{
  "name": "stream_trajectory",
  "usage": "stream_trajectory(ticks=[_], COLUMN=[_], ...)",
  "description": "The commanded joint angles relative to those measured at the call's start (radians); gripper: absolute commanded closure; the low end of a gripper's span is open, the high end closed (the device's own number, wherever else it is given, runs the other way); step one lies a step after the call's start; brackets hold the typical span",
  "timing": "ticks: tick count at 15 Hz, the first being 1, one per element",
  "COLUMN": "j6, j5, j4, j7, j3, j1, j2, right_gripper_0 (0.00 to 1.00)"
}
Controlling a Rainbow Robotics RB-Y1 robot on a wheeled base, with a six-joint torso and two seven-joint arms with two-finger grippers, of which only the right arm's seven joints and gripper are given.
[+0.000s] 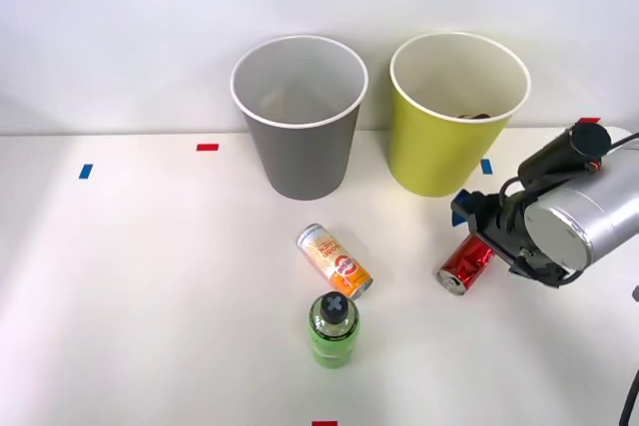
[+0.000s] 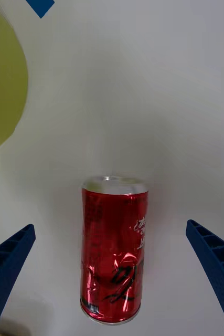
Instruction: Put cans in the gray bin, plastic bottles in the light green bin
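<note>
Front view: my right end effector (image 1: 479, 236) hangs over the red can (image 1: 466, 264), which lies on its side on the white counter (image 1: 150, 276) in front of the light green bin (image 1: 449, 152). The gray bin (image 1: 300, 147) stands to the left of that one. The orange-and-white can (image 1: 334, 260) lies near the counter's middle, touching or just beside the green bottle (image 1: 332, 330).

Right wrist view: my fingers (image 2: 9, 262) are spread wide and hold nothing; the red can (image 2: 113, 254) lies between them, apart from both. Its wall shows a crease, so I judge it thin, light, easily crushed, and its gloss slippery. I would close across mid-body, clear of the silver ends, with modest force; being round, it may roll if one finger touches first
</note>
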State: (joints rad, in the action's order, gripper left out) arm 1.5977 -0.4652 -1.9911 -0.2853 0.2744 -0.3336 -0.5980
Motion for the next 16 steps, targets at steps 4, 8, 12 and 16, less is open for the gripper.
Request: stream_trajectory(ticks=[4,8,12,16], j6=[-0.001,-0.001,-0.001,0.001], j5=[-0.024,0.036,0.111,0.111], j4=[0.044,0.106,0.156,0.163], j7=[0.0,-0.012,-0.037,-0.041], j3=[0.0,0.002,0.025,0.046], j1=[-0.012,-0.031,-0.041,-0.042], j2=[0.012,0.069,0.086,0.07], right_gripper_0=[0.0,0.0,0.0,0.0])
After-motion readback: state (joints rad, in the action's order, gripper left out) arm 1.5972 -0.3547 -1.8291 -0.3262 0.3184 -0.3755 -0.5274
